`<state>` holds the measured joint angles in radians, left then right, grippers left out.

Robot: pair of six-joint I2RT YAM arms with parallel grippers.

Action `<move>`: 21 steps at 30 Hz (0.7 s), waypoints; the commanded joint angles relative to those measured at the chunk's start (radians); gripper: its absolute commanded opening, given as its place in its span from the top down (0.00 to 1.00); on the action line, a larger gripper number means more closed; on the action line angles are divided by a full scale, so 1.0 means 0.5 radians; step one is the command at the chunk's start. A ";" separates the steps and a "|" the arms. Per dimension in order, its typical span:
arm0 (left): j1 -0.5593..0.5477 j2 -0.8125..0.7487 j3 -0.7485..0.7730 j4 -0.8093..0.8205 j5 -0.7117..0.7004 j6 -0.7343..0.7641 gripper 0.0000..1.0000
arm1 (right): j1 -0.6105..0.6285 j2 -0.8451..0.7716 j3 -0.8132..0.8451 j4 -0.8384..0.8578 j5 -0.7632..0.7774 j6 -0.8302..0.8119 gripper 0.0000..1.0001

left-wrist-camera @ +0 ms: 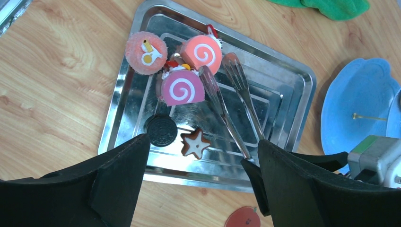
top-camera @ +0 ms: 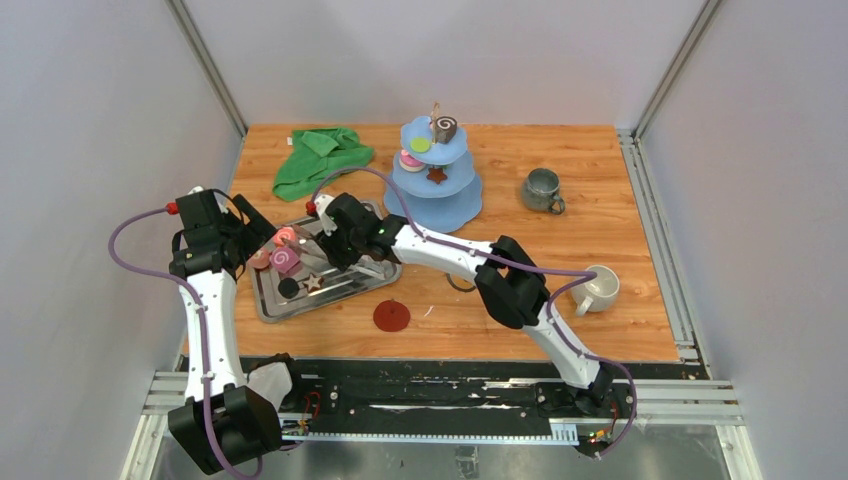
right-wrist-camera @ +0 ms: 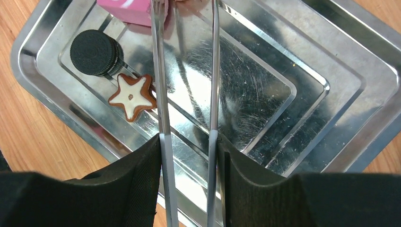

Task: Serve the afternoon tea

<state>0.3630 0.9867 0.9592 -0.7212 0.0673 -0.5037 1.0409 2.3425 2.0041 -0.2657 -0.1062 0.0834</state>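
from above, your right gripper (top-camera: 340, 245) reaches over the steel tray (top-camera: 335, 292), so you look to be picking a sweet for the blue tiered stand (top-camera: 437, 195). the left wrist view shows the left gripper (left-wrist-camera: 203, 149) spread wide and empty above the pink swirl roll (left-wrist-camera: 182, 90), white spiral up, in the tray. on the right wrist, the jaws clamp the tongs (right-wrist-camera: 161, 94); next, squeeze their tips onto the roll.

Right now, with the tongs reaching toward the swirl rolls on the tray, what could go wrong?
The tongs in the right claw point at the pink swirl roll and the orange swirl roll, which sit close; squeezing might knock one aside or pinch both. The open left claw hangs over the same steel tray, so the arms may bump.
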 commanded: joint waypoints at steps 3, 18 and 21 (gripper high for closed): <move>-0.008 -0.016 0.024 0.003 0.014 0.035 0.11 | 0.023 0.016 0.075 -0.013 0.067 0.029 0.59; -0.009 -0.028 0.030 -0.001 0.021 0.032 0.11 | 0.020 -0.353 -0.292 0.089 0.155 0.019 0.99; -0.009 -0.026 0.030 -0.001 0.026 0.027 0.11 | 0.014 -0.494 -0.455 0.113 0.175 0.009 0.99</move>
<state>0.3630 0.9863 0.9592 -0.7212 0.0677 -0.5037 1.0428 2.2276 1.8507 -0.2546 -0.0597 0.0956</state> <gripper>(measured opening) 0.890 0.113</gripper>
